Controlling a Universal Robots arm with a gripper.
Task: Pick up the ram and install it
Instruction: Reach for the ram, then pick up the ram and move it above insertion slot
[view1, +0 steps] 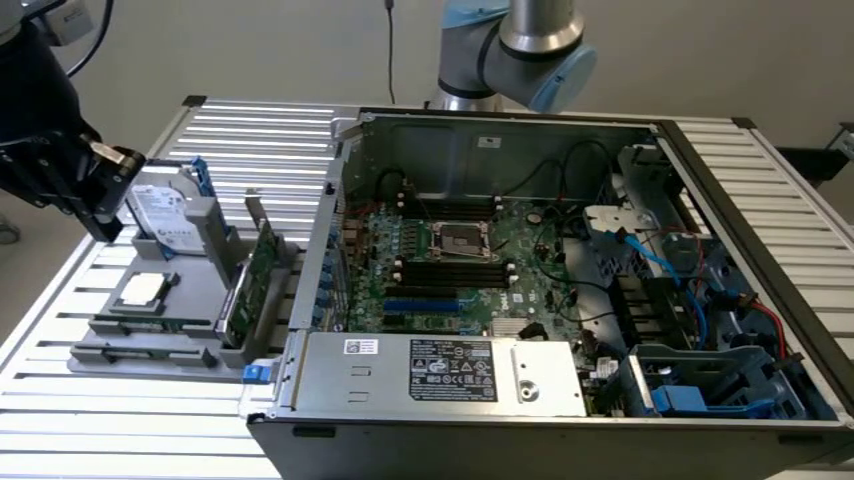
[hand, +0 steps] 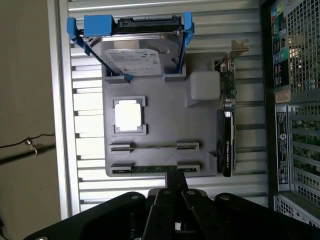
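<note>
Two ram sticks lie edge-up in the slots of a grey holder (hand: 165, 115): one ram stick (hand: 155, 147) farther in, and another ram stick (hand: 145, 169) at the holder's rim. In the exterior view they are thin green strips (view1: 163, 324) at the front of the holder (view1: 187, 280). My gripper (hand: 176, 175) is shut with nothing between its fingers, its tips over the rim-side stick. The exterior view has the black gripper (view1: 100, 215) hanging above the holder's left end. The motherboard's dark memory slots (view1: 454, 270) lie inside the open computer case (view1: 534, 250).
On the holder stand a silver hard drive with blue rails (view1: 167, 210), a CPU chip (view1: 142, 290) and a wide green expansion card (view1: 254, 285). The power supply box (view1: 441, 370) and cables (view1: 654, 260) crowd the case. The slatted metal table (view1: 134, 410) lies all around.
</note>
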